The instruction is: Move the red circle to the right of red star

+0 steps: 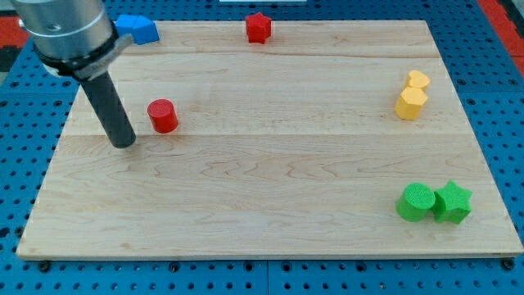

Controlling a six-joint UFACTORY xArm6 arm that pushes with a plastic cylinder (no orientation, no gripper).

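The red circle [163, 115] is a short red cylinder on the left part of the wooden board [270, 164]. The red star [259, 27] sits at the board's top edge, up and to the right of the circle. My tip [124, 142] rests on the board just left of the red circle and slightly below it, with a small gap between them. The dark rod rises up and to the left into the grey arm body at the view's top left.
A blue block [137, 29] lies at the top left, partly behind the arm. Two yellow blocks [412, 95] touch at the right edge. A green circle [416, 201] and a green star [452, 201] sit together at the bottom right.
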